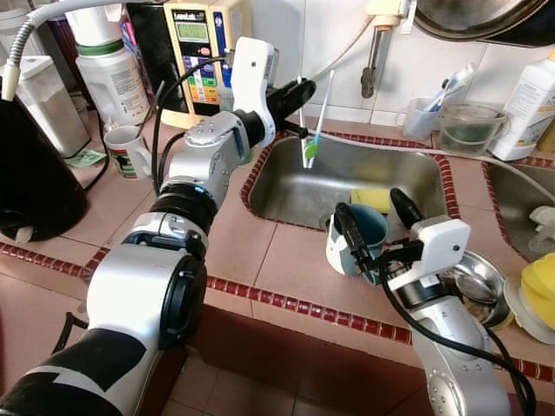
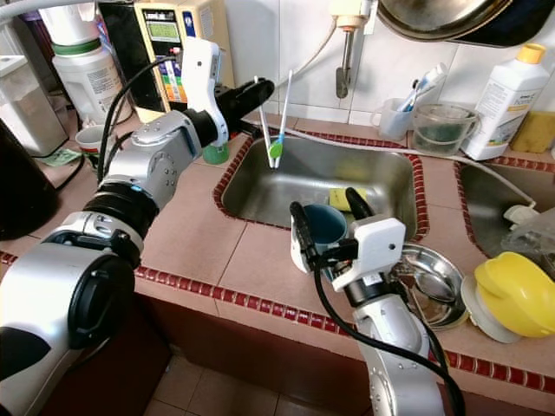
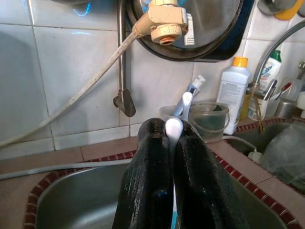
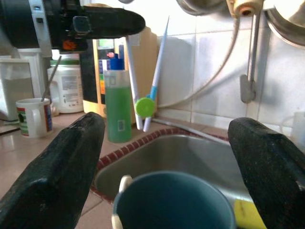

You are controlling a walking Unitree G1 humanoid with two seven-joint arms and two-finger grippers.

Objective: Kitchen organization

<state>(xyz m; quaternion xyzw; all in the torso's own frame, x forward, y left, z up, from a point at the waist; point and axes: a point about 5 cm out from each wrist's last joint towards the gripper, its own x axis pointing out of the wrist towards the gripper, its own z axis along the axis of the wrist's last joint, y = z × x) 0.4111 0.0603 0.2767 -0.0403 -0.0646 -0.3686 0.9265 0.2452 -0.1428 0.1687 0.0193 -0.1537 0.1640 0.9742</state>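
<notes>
Near the sink's front edge, the right pincer (image 1: 371,232) stood spread around a blue mug (image 1: 364,234) on the bench (image 1: 277,269). Farther left, the left pincer (image 1: 299,108) clenched white tongs (image 1: 310,130) above the sink (image 1: 408,182).

Hanging pan (image 1: 486,19) cut off at top edge; appliance label (image 1: 192,35) text unreadable

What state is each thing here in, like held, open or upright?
Left gripper: shut on the tongs.
Tongs: held over the sink, tips up.
Right gripper: open around the mug.
Mug: upright on the counter edge.
White bottle: upright, capped.
Steel bowl: upright on the counter.
</notes>
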